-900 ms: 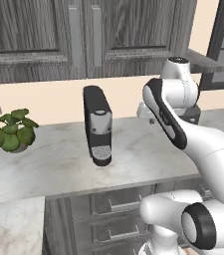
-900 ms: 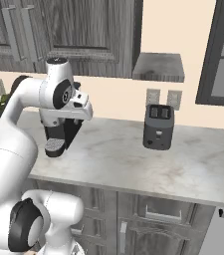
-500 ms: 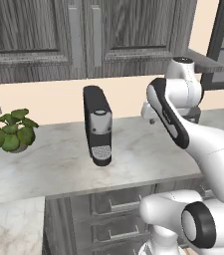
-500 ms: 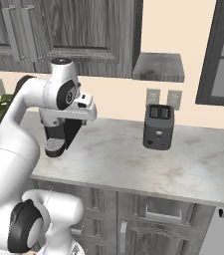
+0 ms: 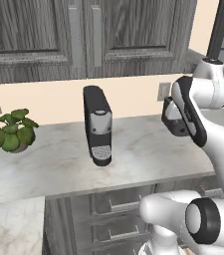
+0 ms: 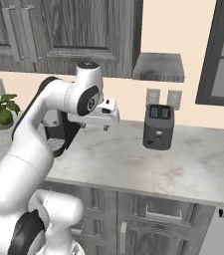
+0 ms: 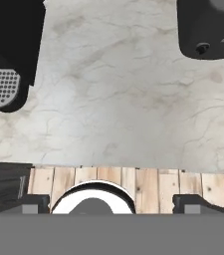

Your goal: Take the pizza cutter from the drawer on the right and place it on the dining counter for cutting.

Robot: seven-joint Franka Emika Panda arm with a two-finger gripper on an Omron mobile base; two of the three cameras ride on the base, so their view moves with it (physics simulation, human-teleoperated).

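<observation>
fingertips [image 7: 34,203] stand wide apart at the bottom of the hand view, open, with nothing gripped between them. the gripper [image 7: 113,204] points down over the front edge of the long marble worktop [image 5: 49,164], above a strip of wooden floor [image 7: 148,182] just in front of that edge. where the pizza cutter lies i cannot tell.

dark grey wood-grain wall cabinets [image 5: 83,35] run along the top of both base views, above a beige backsplash. the worktop stretches below them, pale and veined, on a base of grey wood-grain drawers with silver bar handles [image 5: 118,204]. the white arm [image 6: 39,129] bends up and forward over the worktop, and in the right base view its hand is held level high above the marble, between the two appliances.

a tall black coffee machine [image 5: 97,124] stands upright on the worktop, to the left of the hand. a black toaster [image 6: 158,127] stands on the worktop to the right of the hand, near the wall. the two are well apart, with bare marble between them. a small green potted plant [image 5: 13,130] sits further left, near the backsplash. two pale wall outlets [image 6: 153,95] are set in the backsplash just above the toaster.
</observation>
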